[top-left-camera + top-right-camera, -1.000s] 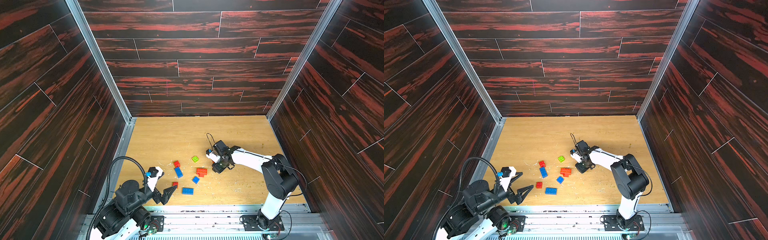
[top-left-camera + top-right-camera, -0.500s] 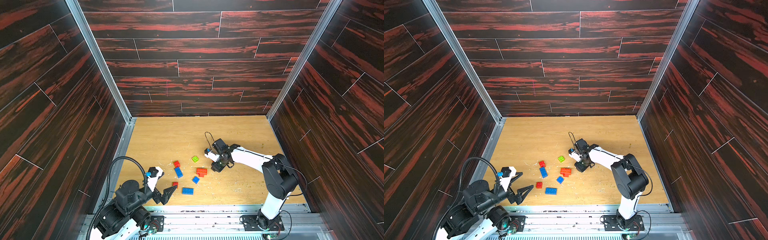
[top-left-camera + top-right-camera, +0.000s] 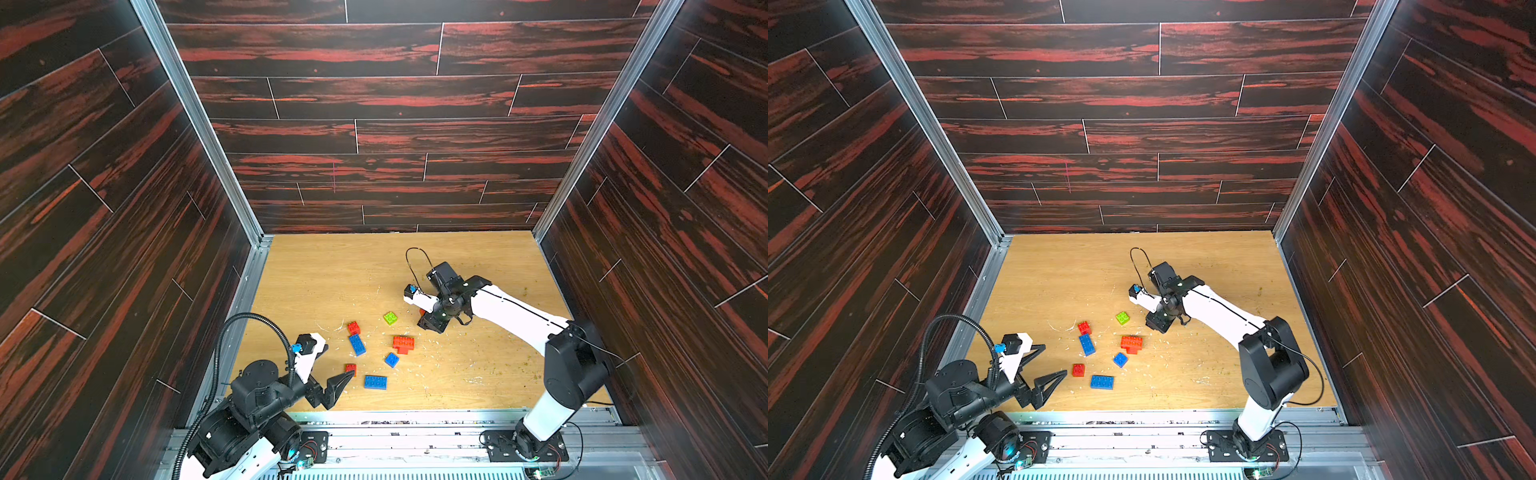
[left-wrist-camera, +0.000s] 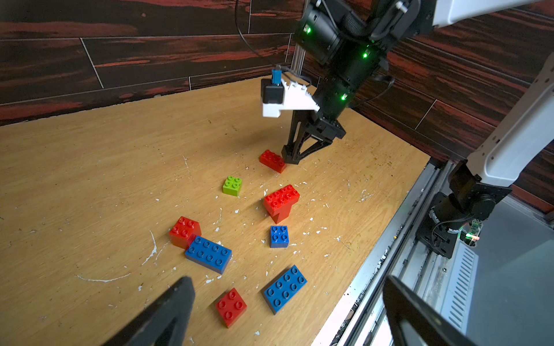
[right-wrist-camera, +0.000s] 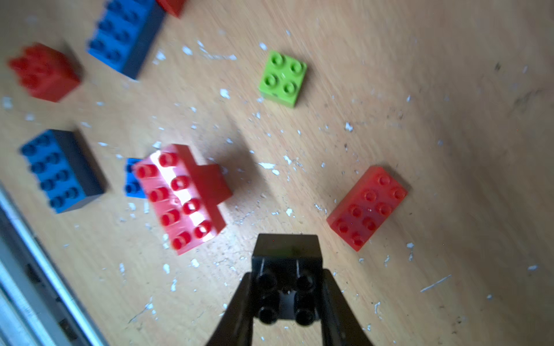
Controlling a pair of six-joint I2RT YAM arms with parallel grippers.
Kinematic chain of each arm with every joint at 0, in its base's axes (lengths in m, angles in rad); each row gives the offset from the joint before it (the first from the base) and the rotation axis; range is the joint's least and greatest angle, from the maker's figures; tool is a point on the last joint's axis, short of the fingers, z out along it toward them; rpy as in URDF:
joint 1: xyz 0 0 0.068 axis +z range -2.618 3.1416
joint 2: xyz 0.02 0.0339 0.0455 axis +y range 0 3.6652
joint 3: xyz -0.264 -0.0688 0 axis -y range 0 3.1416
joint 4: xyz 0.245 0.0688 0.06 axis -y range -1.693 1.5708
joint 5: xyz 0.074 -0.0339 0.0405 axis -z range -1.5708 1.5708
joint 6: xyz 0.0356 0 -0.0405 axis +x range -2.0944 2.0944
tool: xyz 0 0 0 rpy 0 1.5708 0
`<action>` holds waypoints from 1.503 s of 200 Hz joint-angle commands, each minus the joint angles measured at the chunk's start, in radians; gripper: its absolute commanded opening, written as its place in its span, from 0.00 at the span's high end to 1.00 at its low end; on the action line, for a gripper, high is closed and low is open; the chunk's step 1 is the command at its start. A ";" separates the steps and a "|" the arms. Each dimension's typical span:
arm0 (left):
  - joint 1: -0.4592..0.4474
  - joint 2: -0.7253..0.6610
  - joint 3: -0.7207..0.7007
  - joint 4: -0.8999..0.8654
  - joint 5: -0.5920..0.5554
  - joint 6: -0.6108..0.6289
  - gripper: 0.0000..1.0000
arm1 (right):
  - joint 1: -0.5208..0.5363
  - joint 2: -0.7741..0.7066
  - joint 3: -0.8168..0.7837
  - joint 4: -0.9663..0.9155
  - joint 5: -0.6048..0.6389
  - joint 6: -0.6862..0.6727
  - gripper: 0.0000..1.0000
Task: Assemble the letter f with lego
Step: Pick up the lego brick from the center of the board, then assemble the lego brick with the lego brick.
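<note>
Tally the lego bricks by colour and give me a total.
Red bricks: 5, two of them stacked
Blue bricks: 3
Green brick: 1
Black brick: 1, held in the right end effector
Total: 10

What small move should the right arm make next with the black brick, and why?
Probably shift the right tool sideways over the red oblong brick and lower. The tool is shut on the black square brick, studs up; that red brick lies flat, studs up, right beside it, with nothing on top. The left tool is open.
</note>
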 commanded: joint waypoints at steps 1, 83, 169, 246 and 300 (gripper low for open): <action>-0.004 -0.006 -0.007 0.010 -0.009 -0.001 0.00 | 0.010 -0.036 0.042 -0.080 -0.072 -0.102 0.79; -0.003 -0.008 -0.005 0.008 -0.006 -0.001 0.00 | 0.075 -0.042 0.109 -0.169 -0.087 -0.189 0.79; -0.003 -0.017 -0.003 0.004 -0.008 -0.001 0.00 | 0.130 0.010 0.149 -0.189 -0.081 -0.249 0.79; -0.004 -0.015 -0.003 0.002 -0.007 0.001 0.00 | 0.131 0.071 0.181 -0.185 -0.139 -0.326 0.79; -0.004 -0.016 -0.002 0.003 -0.007 -0.002 0.00 | 0.138 0.130 0.219 -0.209 -0.126 -0.340 0.79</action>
